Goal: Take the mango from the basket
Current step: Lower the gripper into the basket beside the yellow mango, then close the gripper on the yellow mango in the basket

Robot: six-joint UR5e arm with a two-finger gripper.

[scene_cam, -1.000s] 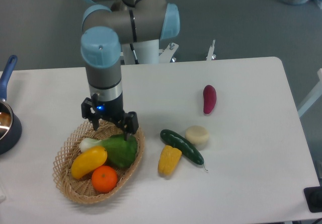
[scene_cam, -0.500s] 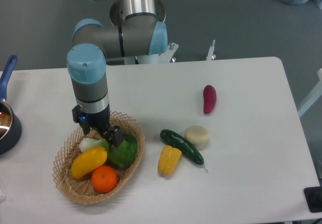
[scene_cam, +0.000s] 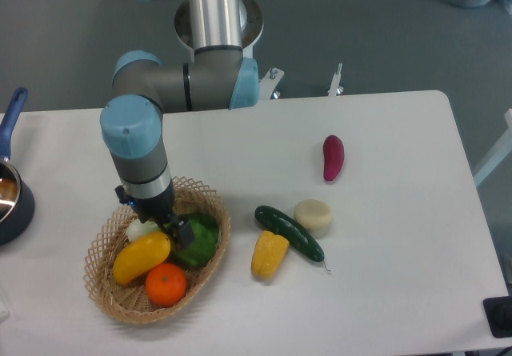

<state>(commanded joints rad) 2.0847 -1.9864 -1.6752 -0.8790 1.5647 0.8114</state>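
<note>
**Gripper coming down over a crowded basket, mango just off its line**

Fixed camera, the only view we get: the gripper [scene_cam: 170, 226] is coming down over the basket [scene_cam: 210, 212], still above the produce. Its fingers hover over a green vegetable [scene_cam: 198, 240] and a pale bulb [scene_cam: 141, 230], and I cannot tell whether the jaws stand apart or closed; nothing is visibly held.

The mango [scene_cam: 142, 257] lies just below and to the camera-left of the tool, slanted, with an orange [scene_cam: 166, 283] touching it on the near side.

Here is the danger as I read it: the tool looks centred nearer the green vegetable than the mango, so a close on this line could pinch the wrong item or only clip the mango's upper end. That skin is glossy and rounded, and an end grip could let it squirt out. A finger could also snag the open weave or shove the orange.

Away to the camera-right of the tool on the table [scene_cam: 384, 292], a cucumber [scene_cam: 290, 233] and a yellow pepper [scene_cam: 270, 254] sit well apart from all this.
</note>
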